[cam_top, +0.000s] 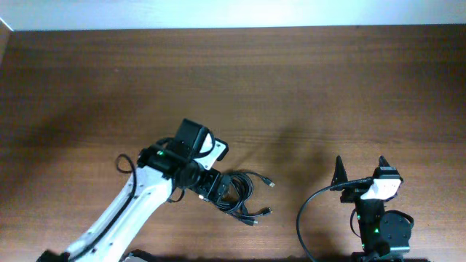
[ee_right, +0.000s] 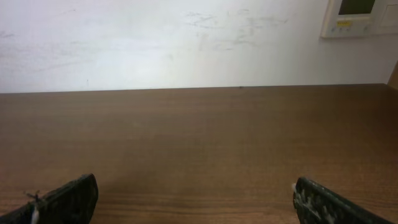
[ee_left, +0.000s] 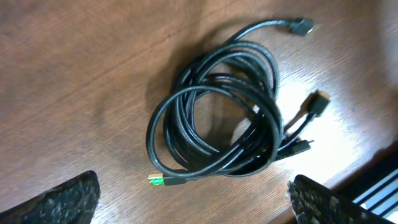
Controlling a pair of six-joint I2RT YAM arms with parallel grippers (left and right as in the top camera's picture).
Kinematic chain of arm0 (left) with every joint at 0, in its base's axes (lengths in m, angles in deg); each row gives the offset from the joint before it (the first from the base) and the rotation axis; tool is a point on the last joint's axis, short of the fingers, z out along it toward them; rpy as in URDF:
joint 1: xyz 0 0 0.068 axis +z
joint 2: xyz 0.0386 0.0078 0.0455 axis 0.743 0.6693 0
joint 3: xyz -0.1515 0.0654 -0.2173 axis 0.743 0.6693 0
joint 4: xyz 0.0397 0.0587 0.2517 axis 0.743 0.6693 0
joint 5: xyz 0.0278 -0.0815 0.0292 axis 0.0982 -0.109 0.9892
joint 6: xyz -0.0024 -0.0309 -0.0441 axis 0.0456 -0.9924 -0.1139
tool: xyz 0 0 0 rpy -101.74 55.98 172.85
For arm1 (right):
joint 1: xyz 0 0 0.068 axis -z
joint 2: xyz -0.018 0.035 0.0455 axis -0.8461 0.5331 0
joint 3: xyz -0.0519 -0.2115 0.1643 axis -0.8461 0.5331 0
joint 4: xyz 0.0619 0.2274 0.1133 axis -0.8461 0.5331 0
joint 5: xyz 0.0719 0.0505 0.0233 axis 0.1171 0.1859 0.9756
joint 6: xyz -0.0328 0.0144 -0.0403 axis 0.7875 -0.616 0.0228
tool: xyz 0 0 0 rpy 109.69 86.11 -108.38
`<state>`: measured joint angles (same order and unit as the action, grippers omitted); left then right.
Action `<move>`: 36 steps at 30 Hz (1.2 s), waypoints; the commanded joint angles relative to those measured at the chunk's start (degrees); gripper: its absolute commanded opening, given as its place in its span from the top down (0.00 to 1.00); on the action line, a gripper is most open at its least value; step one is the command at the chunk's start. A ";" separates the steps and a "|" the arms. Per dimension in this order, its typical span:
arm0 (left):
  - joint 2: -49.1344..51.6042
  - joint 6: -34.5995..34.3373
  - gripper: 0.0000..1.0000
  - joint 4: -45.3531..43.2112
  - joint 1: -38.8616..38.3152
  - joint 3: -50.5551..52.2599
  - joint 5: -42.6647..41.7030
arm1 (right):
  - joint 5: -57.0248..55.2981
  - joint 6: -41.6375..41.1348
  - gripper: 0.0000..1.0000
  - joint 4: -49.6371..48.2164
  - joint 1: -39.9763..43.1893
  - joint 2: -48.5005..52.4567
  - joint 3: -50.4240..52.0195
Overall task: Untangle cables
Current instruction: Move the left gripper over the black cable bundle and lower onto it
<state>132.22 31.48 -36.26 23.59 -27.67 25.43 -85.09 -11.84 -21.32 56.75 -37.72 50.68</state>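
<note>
The cables (cam_top: 244, 195) lie as one coiled black bundle on the wooden table near its front edge. In the left wrist view the cables (ee_left: 217, 118) form overlapping loops with plug ends sticking out at the top right, the right and the lower left, one lit green. My left gripper (cam_top: 211, 188) hovers just left of and over the bundle, open and empty; its fingertips (ee_left: 196, 199) frame the lower edge of the coil. My right gripper (cam_top: 360, 171) is open and empty far to the right, facing bare table (ee_right: 199, 143).
The table's front edge (ee_left: 373, 168) runs close beside the bundle. A thick black robot cable (cam_top: 309, 211) loops beside the right arm's base. A white wall (ee_right: 186, 43) stands behind the table's far edge.
</note>
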 commanded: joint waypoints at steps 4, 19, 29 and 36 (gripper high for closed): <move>6.21 -1.18 0.01 -3.02 -0.33 -1.01 -0.46 | -0.50 -0.44 0.01 0.28 0.35 -0.59 0.42; 14.32 -3.02 0.01 -7.34 -3.93 -1.01 1.88 | -0.50 -0.44 0.01 0.28 0.35 -0.59 0.42; 14.78 -3.78 0.01 -7.67 -3.96 -0.98 6.19 | -0.50 -0.44 0.01 0.28 0.35 -0.59 0.42; 15.10 -3.78 0.01 -7.28 -3.96 -0.83 6.67 | -0.50 -0.44 0.01 0.28 0.35 -0.59 0.42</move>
<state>146.82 28.27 -43.60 19.76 -27.69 31.05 -85.09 -11.84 -21.32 56.75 -37.72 50.68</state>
